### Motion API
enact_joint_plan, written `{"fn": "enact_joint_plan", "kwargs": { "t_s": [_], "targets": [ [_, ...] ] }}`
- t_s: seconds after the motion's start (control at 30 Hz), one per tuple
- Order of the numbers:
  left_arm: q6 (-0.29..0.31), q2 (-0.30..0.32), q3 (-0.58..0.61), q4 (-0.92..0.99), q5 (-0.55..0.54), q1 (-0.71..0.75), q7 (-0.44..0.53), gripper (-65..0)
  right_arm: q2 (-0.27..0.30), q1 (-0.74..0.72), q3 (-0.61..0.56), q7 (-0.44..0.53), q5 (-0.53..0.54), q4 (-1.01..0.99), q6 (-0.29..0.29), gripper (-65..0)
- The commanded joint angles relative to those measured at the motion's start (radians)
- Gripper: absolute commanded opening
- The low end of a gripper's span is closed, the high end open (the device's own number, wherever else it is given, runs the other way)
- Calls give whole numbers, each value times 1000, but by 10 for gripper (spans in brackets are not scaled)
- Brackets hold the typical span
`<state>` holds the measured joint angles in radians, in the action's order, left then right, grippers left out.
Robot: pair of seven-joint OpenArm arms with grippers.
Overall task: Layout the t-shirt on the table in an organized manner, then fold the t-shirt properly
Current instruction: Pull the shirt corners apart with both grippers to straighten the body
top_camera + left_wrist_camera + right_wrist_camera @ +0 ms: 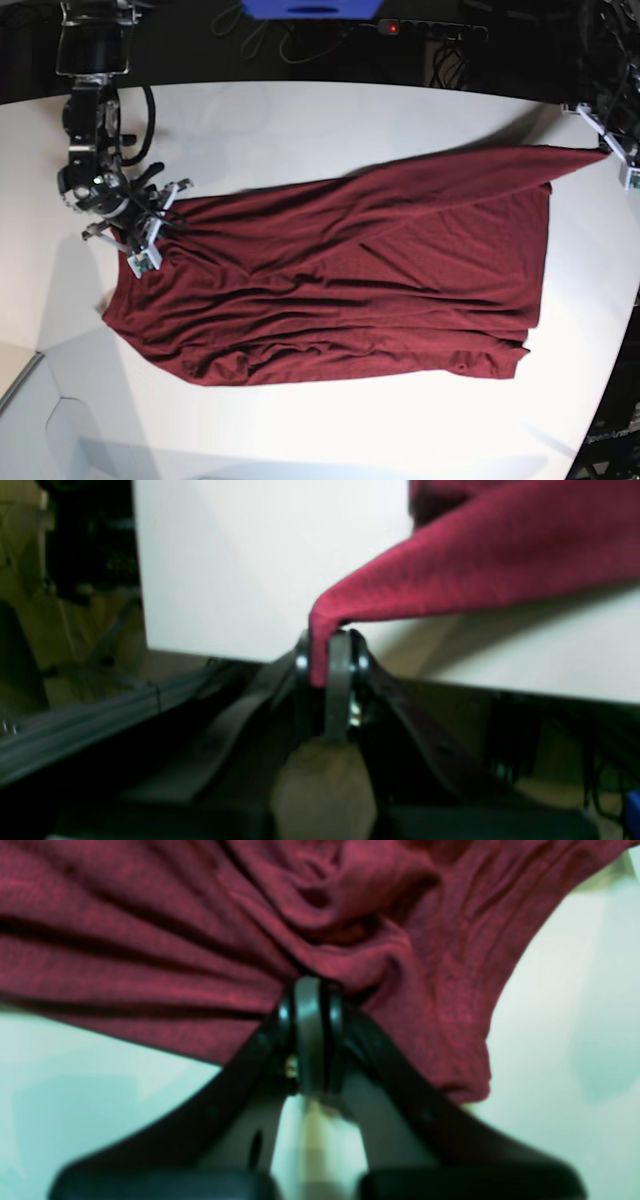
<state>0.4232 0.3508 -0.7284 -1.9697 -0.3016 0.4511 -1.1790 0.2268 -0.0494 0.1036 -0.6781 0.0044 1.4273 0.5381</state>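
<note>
The dark maroon t-shirt (350, 270) lies spread and wrinkled across the white table (320, 120). Its upper right corner is pulled out to a point at the table's right edge, where my left gripper (607, 150) is shut on it. In the left wrist view the left gripper (330, 652) pinches that corner of the t-shirt (475, 565), lifted above the table (250, 570). My right gripper (150, 250) is shut on the shirt's left edge. The right wrist view shows the right gripper (310, 990) clamped on bunched t-shirt (200, 930) over the table (565, 1040).
A blue object (310, 8) and a power strip (430, 30) with cables lie beyond the table's far edge. The table's curved edge runs close behind the left gripper, with dark floor and frame parts (75, 720) past it.
</note>
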Motion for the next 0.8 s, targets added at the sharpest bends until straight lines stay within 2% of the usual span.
{"fn": "enact_joint_plan", "kwargs": {
  "t_s": [0.0,0.13,0.23,0.47,0.67,0.73,0.77],
  "targets": [
    [12,15,-4,-12,3,4,-3,-649,13,-16,3,30,4,14,0,-642],
    [45,12,46,-10,3,10,-23,-649,12,-16,3,36,4,14,0,-642],
    [47,15,72,7,5,38,-11,-649,9,-14,3,36,4,14,0,-642],
    [42,18,76,115,6,-22,-12,-645,7,-13,3,36,4,14,0,-642],
    [44,8,79,209,123,-107,-22,-644,7,-13,3,36,4,14,0,-642],
    [49,8,79,231,143,-119,-23,-619,7,-13,3,36,4,13,0,-642],
    [47,9,79,235,149,-119,-26,-585,7,-13,3,36,4,13,0,-642]
  ]
}}
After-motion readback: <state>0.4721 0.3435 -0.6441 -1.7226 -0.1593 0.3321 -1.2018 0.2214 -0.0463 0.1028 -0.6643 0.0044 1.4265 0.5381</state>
